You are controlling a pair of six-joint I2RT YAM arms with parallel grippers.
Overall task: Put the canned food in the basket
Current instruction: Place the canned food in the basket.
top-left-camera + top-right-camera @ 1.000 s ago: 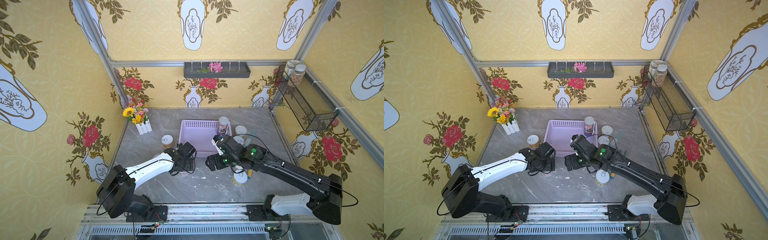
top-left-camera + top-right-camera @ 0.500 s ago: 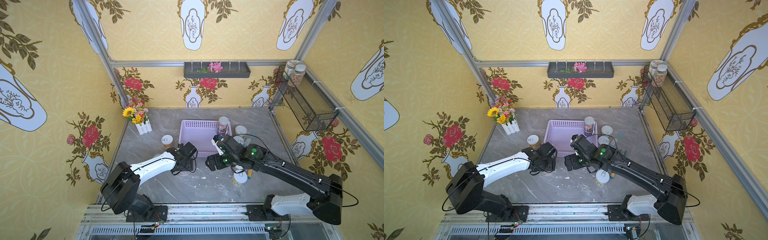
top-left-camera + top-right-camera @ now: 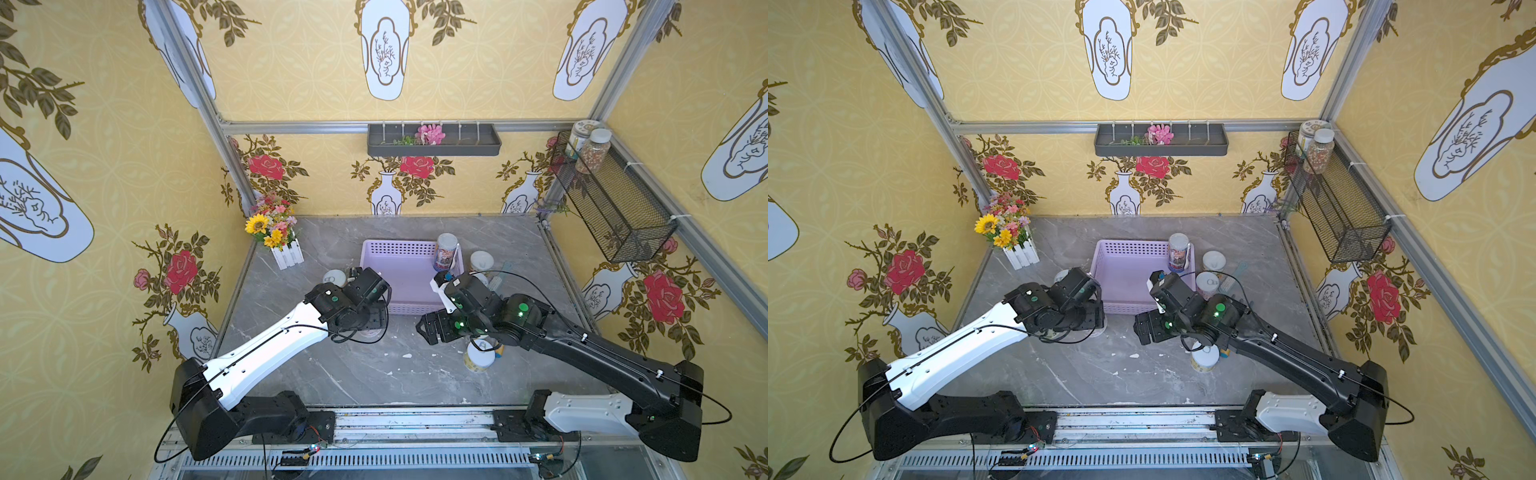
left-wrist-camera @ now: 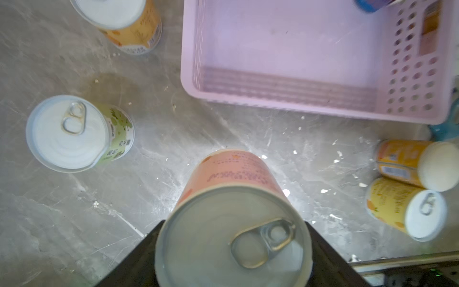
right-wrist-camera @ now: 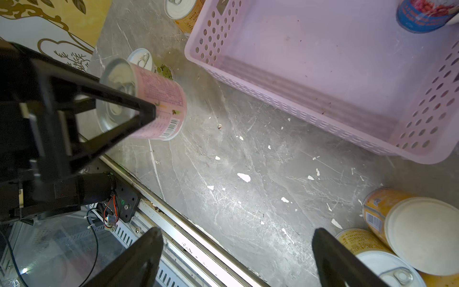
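The pink can [image 4: 231,171] in my left claw [image 4: 232,238] has a dull metal lid. Ahead of the claw, the basket [image 4: 273,104] is smooth matt plastic.

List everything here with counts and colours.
basket: one, lilac, centre
tall can: one, blue, in basket
pink can: one, pink, gripped
green can: one, green, beside pink can
orange can: one, orange, left of basket
yellow cans: two, yellow, front-right of basket
other cans: two, unclear, right of basket
flowers: one bunch, mixed, back-left corner
wire basket: one, black, right wall
tray: one, dark grey, back wall
left pincer: one, black, shut on pink can
right pincer: one, black, open, before basket
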